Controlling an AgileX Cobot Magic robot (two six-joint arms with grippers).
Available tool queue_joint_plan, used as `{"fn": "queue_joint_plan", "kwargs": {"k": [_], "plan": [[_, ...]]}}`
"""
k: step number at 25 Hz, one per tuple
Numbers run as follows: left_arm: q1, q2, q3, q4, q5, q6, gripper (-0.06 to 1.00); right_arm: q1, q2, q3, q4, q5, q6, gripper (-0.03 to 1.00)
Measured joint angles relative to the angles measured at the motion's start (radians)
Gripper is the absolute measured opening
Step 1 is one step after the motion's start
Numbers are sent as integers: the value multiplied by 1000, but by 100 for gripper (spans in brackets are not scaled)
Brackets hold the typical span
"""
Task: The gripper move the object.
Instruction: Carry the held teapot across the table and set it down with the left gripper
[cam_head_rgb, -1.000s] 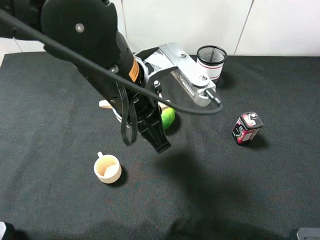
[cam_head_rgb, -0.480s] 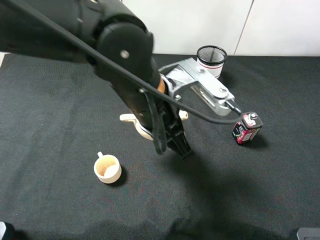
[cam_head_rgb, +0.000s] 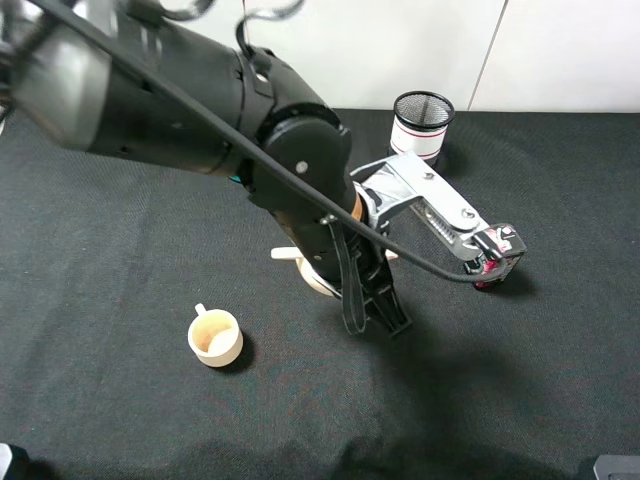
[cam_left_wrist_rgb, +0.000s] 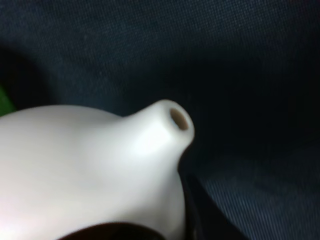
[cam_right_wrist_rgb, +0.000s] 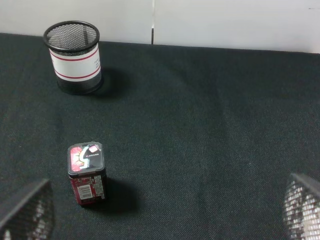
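The cream-beige teapot (cam_head_rgb: 312, 272) shows only in part under my black left arm in the exterior high view, with its handle sticking out to the left. In the left wrist view its round body and short spout (cam_left_wrist_rgb: 172, 122) fill the near field, above the black cloth. My left gripper (cam_head_rgb: 378, 308) is shut on the teapot; one dark finger (cam_left_wrist_rgb: 200, 212) shows beside its body. The grey metal bracket (cam_head_rgb: 440, 210) of the wrist reaches to the right. My right gripper (cam_right_wrist_rgb: 160, 215) is open and empty, its fingertips wide apart over bare cloth.
A small cream cup (cam_head_rgb: 215, 337) stands at the front left. A black mesh pen holder (cam_head_rgb: 422, 125) (cam_right_wrist_rgb: 75, 56) stands at the back. A red and black box (cam_head_rgb: 490, 272) (cam_right_wrist_rgb: 86, 172) stands right of the bracket. A sliver of something green (cam_left_wrist_rgb: 4, 100) shows beside the teapot.
My left arm has carried the teapot to the right and toward the front. The bracket now reaches the red box. The green thing is now hidden under the arm. The cup has not moved.
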Motion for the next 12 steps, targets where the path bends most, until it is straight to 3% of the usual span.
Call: {"fn": "queue_joint_plan", "kwargs": {"k": [12], "plan": [[-2, 84, 0, -47, -62, 0, 10, 0, 0, 0, 0, 0, 0, 69]]}}
